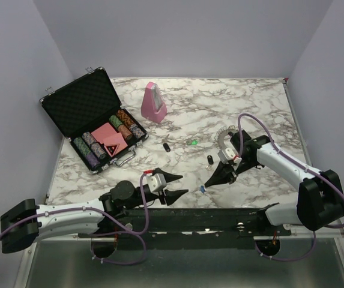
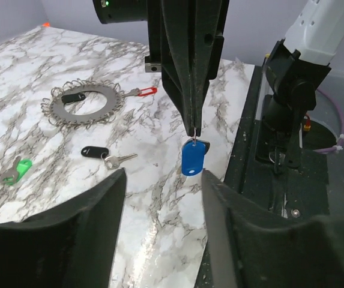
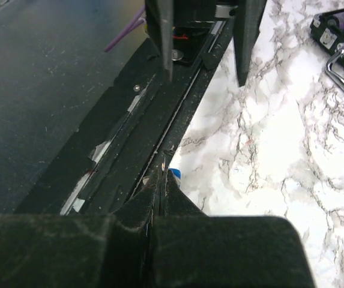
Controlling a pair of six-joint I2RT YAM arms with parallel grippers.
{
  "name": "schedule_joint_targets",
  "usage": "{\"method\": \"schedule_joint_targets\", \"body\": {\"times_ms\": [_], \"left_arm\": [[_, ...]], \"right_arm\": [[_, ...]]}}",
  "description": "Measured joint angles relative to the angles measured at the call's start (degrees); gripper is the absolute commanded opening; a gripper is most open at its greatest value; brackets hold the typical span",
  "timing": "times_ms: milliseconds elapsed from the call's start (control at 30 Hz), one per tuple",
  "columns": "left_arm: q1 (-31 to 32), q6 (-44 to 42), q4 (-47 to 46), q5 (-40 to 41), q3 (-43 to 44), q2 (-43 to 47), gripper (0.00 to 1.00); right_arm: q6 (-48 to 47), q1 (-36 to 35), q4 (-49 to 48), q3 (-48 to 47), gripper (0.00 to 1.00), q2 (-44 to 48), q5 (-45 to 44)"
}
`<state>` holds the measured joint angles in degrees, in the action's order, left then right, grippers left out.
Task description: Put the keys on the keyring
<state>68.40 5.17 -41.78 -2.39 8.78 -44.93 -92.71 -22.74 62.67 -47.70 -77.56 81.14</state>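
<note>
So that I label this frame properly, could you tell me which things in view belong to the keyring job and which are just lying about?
Job: keyring, blue key pinched in the right gripper, red key, green key, black key at the ring, loose black key.
Lying about: poker-chip case, pink metronome.

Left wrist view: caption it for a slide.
Right gripper pinches a blue key above the table; the keyring lies beyond.

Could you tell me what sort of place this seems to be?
Probably a robot test booth: marble-patterned table, plain enclosing walls, left arm and right arm bolted at its edge.
</note>
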Motion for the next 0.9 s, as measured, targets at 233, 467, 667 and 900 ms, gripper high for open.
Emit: {"method": "schedule_joint_targets", "body": {"times_ms": [233,467,667,900], "left_arm": [[-0.17,-1.31,-1.95,-5.31,4.2,-7.93,0.39],[-0.15,-1.46,-5.2,-9.55,6.71,-15.93,0.39],[-0.17,-2.12,-6.78,-12.07,7.63,-18.86,0.4],[-0.17,-2.4,-7.87,-10.95,7.43,-19.06,0.57]], "right_arm": [[-7.85,0.15,4.76,0.0,0.0,-0.17,2.05],[-16.55,0.37,9.46,0.02,0.0,-0.9,2.38],[-19.23,0.72,11.87,0.02,0.0,-1.86,2.36],[-17.88,1.38,12.37,-0.61,0.0,-2.43,1.92]]}}
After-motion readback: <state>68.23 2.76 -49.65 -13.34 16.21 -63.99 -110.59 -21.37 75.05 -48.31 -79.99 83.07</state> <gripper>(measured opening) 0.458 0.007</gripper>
